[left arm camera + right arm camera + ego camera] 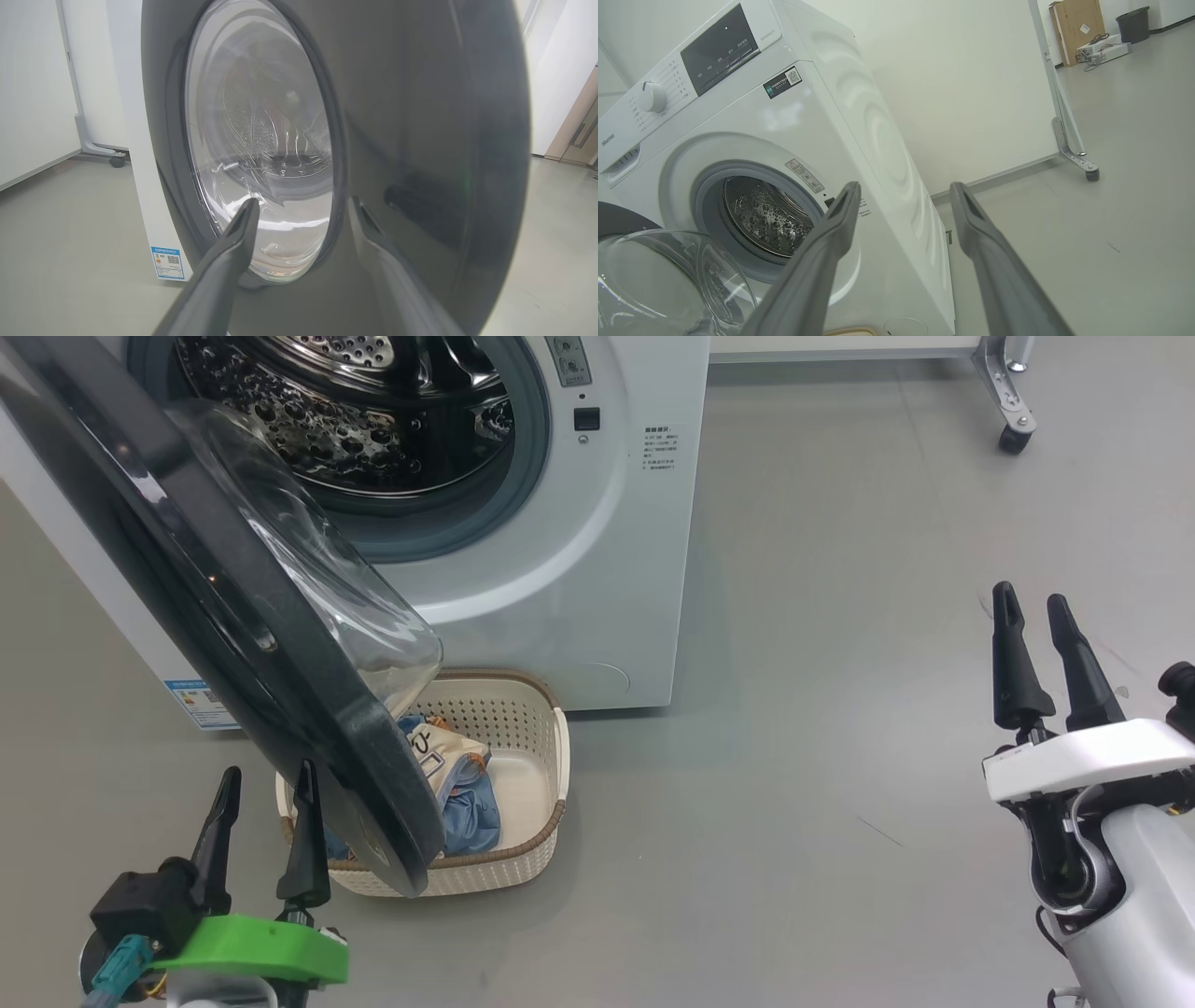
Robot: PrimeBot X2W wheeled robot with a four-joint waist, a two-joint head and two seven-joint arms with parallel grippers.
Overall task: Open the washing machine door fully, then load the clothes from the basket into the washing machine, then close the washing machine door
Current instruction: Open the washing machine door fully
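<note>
Left claw [269, 767] at lower left, jaws apart, right claw [1030, 593] at lower right, jaws apart

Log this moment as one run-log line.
door part-open, hiding part of basket | clothes in basket | left gripper open, at door's outer face | right gripper open, clear of machine

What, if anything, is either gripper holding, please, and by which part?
Nothing: the left gripper is open beside the washing machine door; the right gripper is open too.

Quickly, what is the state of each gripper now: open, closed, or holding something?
Left gripper: open, holding nothing, close to the large round black-rimmed glass door.
Right gripper: open, holding nothing.
</note>
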